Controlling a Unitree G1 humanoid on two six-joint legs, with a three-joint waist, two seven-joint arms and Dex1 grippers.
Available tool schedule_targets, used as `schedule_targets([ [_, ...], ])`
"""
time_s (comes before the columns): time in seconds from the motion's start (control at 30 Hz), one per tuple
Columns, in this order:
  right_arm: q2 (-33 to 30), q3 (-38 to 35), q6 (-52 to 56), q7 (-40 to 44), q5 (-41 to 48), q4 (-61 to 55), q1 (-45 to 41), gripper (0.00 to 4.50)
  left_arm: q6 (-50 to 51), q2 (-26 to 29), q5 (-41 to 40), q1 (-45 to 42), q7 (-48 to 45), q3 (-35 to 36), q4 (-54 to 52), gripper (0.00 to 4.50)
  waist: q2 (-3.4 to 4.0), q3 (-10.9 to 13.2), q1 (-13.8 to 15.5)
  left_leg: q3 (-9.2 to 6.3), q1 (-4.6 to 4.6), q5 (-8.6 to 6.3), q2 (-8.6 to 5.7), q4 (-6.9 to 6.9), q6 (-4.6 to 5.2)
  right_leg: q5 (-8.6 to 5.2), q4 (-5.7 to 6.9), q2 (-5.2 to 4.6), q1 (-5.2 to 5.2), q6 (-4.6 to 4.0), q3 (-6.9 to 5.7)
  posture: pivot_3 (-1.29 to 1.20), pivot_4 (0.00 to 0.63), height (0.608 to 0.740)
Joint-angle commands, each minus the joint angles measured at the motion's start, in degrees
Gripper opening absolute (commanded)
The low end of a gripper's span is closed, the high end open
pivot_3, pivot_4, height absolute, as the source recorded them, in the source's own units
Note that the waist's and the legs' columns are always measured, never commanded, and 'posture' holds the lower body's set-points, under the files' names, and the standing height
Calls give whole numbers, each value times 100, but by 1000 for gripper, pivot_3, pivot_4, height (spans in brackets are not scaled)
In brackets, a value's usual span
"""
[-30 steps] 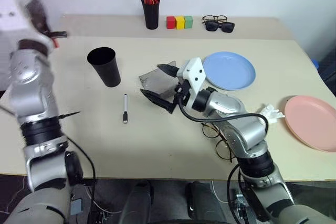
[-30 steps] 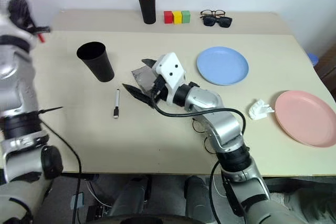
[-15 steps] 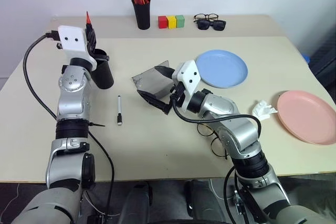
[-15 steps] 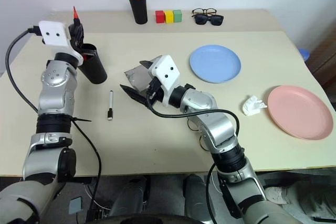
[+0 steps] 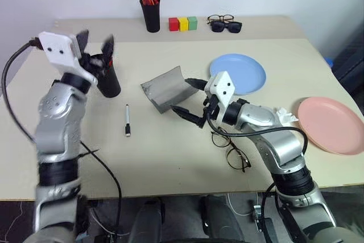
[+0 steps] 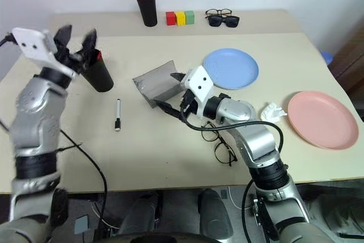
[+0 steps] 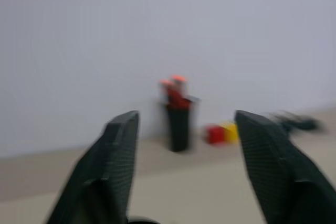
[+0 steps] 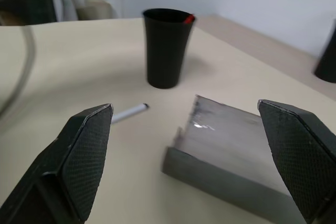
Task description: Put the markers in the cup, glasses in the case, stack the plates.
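Nearest to the robot, in front of the case (image 5: 165,88) and a bit to its right, the glasses (image 5: 230,149) lie flat on the table (image 5: 170,157), their frame running slantwise, one lens toward the case and the other toward the near edge. The right gripper (image 5: 190,102) hovers just beside the case, jaws spread wide and holding nothing; the risk I see is that it bumps the open case and pushes it away.

Left of the case the white marker (image 5: 127,128) lies alone, its long axis going near to far, the black cap at the near end. It is thin and round, so a pinch off the middle could roll it.

Farther left of the case stands the cup (image 5: 108,75), with a red tip (image 8: 189,19) showing at its rim. The left gripper (image 5: 94,42) is above it, fingers apart and empty; coming lower, it could tip the cup.

Right of the case lie the blue plate (image 5: 238,74) and, well apart, the pink plate (image 5: 333,124).
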Motion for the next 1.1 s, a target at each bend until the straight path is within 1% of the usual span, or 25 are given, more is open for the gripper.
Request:
schedule_targets([
  [0.03, -72, -201, -125, 108, 72, -37, -102, 4500, 2206, 766, -122, 512, 299, -295, -1059, 4472, 1, 0, 8, 0, 1, 0, 0, 1, 0, 0, 0, 1, 1, 0, 0, 0, 150, 740],
  [0.07, -80, -215, -134, 130, 78, -2, -132, 4500, 2837, 897, -71, 517, 497, -449, -1125, 4472, 2, 1, 30, -2, 5, 0, 0, 2, 0, 0, 1, 2, 5, 0, 0, 0, 150, 740],
  [0.13, -75, -220, -145, 178, 77, 55, -180, 4500, 3655, 755, -101, 319, 869, -513, -1120, 4472, 1, 1, 70, -5, 10, 0, -1, 6, 1, -1, -1, 5, 17, 0, -2, 0, 150, 740],
  [0.2, -70, -209, -145, 243, 86, 81, -207, 4500, 4394, 457, -291, 90, 1011, -413, -1074, 4472, -5, 4, 80, -6, 7, 0, -1, 11, 1, -1, -5, 5, 19, 1, -3, 0, 150, 740],
  [0.27, -89, -156, -119, 375, 130, 49, -224, 4500, 5106, 166, -334, -121, 1085, -475, -918, 4472, -6, 4, 83, -8, 4, 0, -2, 10, 1, -1, -8, 5, 19, 1, -5, 0, 150, 740],
  [0.33, -107, -121, -83, 478, 166, -5, -214, 4500, 5657, -127, -314, -306, 1147, -460, -739, 4472, -5, 3, 76, -7, 5, 0, -2, 6, 1, -1, -7, 5, 17, 1, -5, 0, 150, 740],
  [0.4, -106, -91, -38, 517, 189, -89, -157, 4500, 5915, -441, -225, -501, 1194, -451, -370, 4472, -5, 3, 54, -8, 6, 0, -1, 4, 1, -1, -6, 5, 15, 1, -5, 0, 150, 740],
  [0.43, -103, -72, -32, 526, 183, -122, -127, 4500, 6090, -503, -162, -599, 1204, -493, -180, 4234, -5, 3, 48, -7, 6, 0, -1, 4, 1, -1, -5, 6, 14, 1, -5, 0, 150, 740],
  [0.5, -98, -56, -28, 522, 166, -160, -89, 4500, 6248, -514, -13, -717, 1241, -561, 42, 3607, -4, 2, 49, -8, 7, 0, 0, 4, 0, -1, -4, 8, 11, 1, -4, 0, 150, 740],
  [0.57, -91, -64, -13, 501, 162, -174, -78, 4500, 6323, -589, 61, -807, 1235, -471, 166, 2703, 1, 0, 50, -8, 8, 0, 0, 4, 0, -1, -4, 8, 12, 1, -4, 0, 150, 740],
  [0.63, -97, -73, -5, 479, 158, -192, -57, 4500, 6278, -569, 155, -841, 1205, -508, 247, 1613, 1, 0, 54, -7, 8, 0, 0, 4, 0, -1, -5, 7, 13, 1, -3, 0, 150, 740],
  [0.67, -104, -74, -5, 473, 155, -206, -41, 4500, 6192, -556, 221, -839, 1207, -539, 262, 1133, 0, 0, 62, -7, 8, 0, 0, 4, 0, -1, -5, 6, 13, 1, -3, 0, 150, 740],
  [0.73, -102, -64, -8, 458, 143, -213, -29, 4500, 5598, -477, 391, -803, 1126, -676, 224, 32, 0, 0, 69, -7, 8, 0, 0, 4, 0, -1, -5, 6, 13, 1, -3, 0, 150, 740],
  [0.8, -102, -56, -13, 446, 132, -221, -26, 4500, 4386, -295, 731, -705, 930, -964, 8, 9, 0, 1, 78, -7, 7, 0, -1, 4, -1, 0, -6, 4, 13, 0, -3, 0, 150, 740],
  [0.83, -97, -50, -16, 440, 129, -218, -30, 4500, 3381, -278, 990, -633, 852, -995, -182, 9, -1, 1, 86, -6, 5, 0, -1, 3, -2, 0, -8, 3, 13, 0, -3, 0, 150, 740],
  [0.87, -90, -45, -18, 436, 128, -209, -42, 4500, 2830, -264, 948, -634, 586, -909, -326, 9, -2, 2, 88, -6, 4, 0, -2, 2, -2, 0, -10, 1, 11, -1, -3, 0, 150, 740],
  [0.93, -66, -38, -25, 437, 135, -182, -76, 4500, 2265, -530, 339, -815, 39, -359, -356, 9, -4, 3, 114, -5, -4, 2, -2, 2, -5, 1, -13, -1, 4, -2, -4, 0, 150, 740],
  [0.97, -46, -33, -36, 436, 136, -161, -102, 4500, 1808, -672, 201, -930, -63, -105, -278, 9, -4, 3, 133, -5, -5, 2, -2, 2, -6, 1, -14, -3, 4, -3, -4, 0, 150, 740],
  [1.0, -29, -30, -49, 439, 133, -128, -131, 4500, 1418, -767, 180, -1003, -102, 39, -191, 9, -4, 3, 156, -3, -4, 2, -3, 2, -6, 1, -16, -5, 4, -3, -4, 0, 150, 740],
  [1.1, 110, 17, -88, 453, 149, -9, -300, 4500, 937, -763, 513, -1511, 243, 189, 461, 9, -4, 3, 170, 2, -3, 2, -4, 2, -5, 1, -18, -5, 5, -2, -3, 0, 150, 740],
])
